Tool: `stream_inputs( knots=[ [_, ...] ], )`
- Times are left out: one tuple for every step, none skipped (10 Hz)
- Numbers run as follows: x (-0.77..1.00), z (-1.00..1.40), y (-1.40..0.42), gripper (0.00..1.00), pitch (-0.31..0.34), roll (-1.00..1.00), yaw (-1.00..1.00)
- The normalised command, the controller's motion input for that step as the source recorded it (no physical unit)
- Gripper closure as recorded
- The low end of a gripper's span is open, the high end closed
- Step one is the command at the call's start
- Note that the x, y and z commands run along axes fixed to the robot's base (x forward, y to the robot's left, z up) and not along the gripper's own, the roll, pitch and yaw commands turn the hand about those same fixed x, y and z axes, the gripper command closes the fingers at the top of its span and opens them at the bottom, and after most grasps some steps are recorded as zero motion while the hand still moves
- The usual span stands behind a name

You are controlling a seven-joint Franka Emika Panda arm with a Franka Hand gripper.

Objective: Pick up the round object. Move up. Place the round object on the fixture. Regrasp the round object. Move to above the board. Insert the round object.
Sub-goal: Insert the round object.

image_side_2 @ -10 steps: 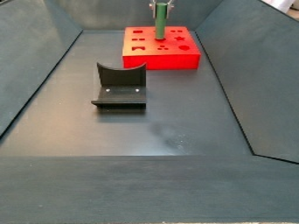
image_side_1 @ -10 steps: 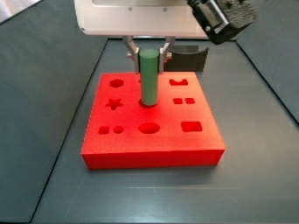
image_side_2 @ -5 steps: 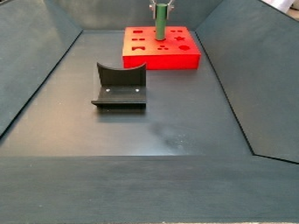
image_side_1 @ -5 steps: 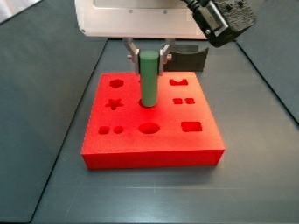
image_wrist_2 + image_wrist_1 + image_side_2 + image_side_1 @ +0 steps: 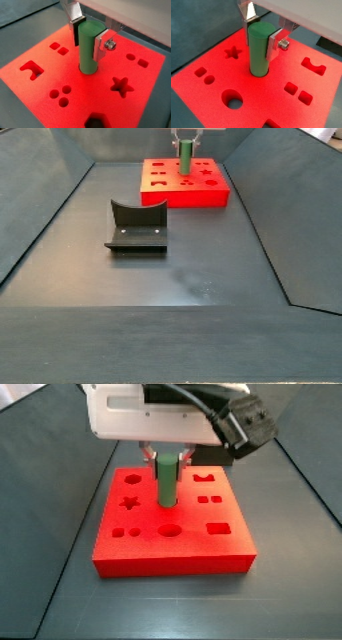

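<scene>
The round object, a green peg [image 5: 258,55], stands upright with its lower end in a round hole near the middle of the red board [image 5: 218,65]. My gripper [image 5: 261,35] is shut on the peg's upper part, one finger on each side. Both wrist views show this; they see the peg [image 5: 87,57] and board [image 5: 140,107] from opposite sides. In a side view the gripper [image 5: 168,456] sits low over the board [image 5: 174,554], with the peg [image 5: 167,484] below it. The dark fixture [image 5: 134,225] stands empty on the floor, apart from the board [image 5: 187,196].
The board has other cut-outs: a star [image 5: 232,51], a larger round hole [image 5: 232,100], small squares [image 5: 298,93]. Sloping dark walls [image 5: 40,218] enclose the floor on both sides. The fixture [image 5: 221,456] shows partly behind the gripper.
My gripper has moved down with the peg. Less of the peg shows above the board, so it sits deeper in the round hole.
</scene>
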Motion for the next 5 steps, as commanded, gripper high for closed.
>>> stream_inputs(
  knots=[
    [0.23, -1.0, 0.0, 1.0, 0.0, 0.11, -0.02],
    [0.25, -1.0, 0.0, 1.0, 0.0, 0.08, -0.02],
    [0.24, -1.0, 0.0, 1.0, 0.0, 0.07, -0.02],
    [0.21, -1.0, -0.07, 1.0, -0.006, 0.03, -0.02],
    [0.19, -1.0, -0.08, 1.0, -0.004, 0.01, 0.0]
  ],
)
